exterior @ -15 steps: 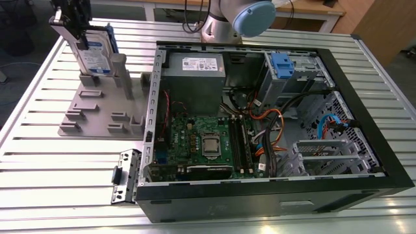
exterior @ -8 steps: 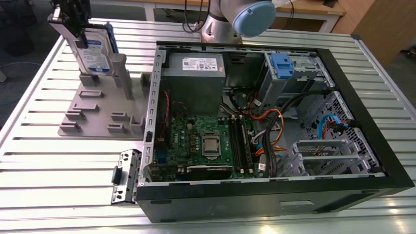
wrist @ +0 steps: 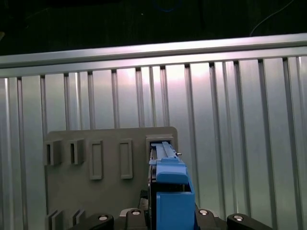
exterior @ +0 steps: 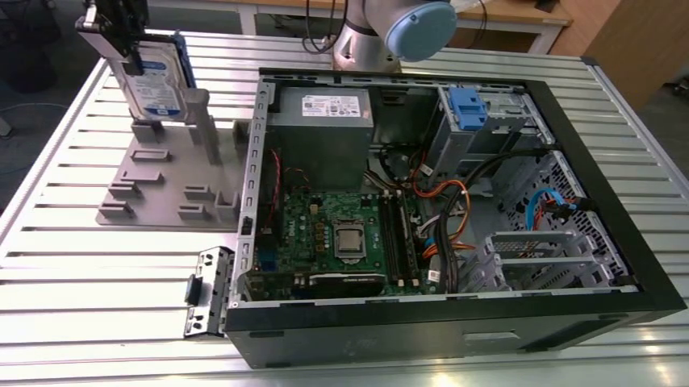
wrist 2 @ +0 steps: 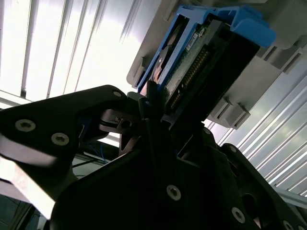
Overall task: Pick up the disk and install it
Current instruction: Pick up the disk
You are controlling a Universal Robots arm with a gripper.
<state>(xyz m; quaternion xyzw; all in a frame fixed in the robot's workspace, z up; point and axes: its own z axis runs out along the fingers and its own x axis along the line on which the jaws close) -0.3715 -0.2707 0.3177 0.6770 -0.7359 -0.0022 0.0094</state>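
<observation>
The disk (exterior: 156, 74), a silver drive with a white-and-blue label in a blue bracket, stands on edge at the exterior view's far left. Its lower end is at the tall posts of the grey holder plate (exterior: 151, 189); whether it still rests in the slot I cannot tell. My gripper (exterior: 115, 31) is shut on the disk's upper end. In the second wrist view the black fingers (wrist 2: 144, 124) clamp the disk (wrist 2: 201, 52) by its blue frame. In the first wrist view the blue bracket (wrist: 169, 191) sits over a slot of the holder plate (wrist: 110, 196).
An open black computer case (exterior: 619, 242) lies beside the holder, on the exterior view's right. Inside are a grey power supply (exterior: 319, 113), a drive cage with a blue latch (exterior: 465, 105), a green motherboard (exterior: 334, 234) and loose cables. A slatted aluminium table (exterior: 64, 266) carries everything.
</observation>
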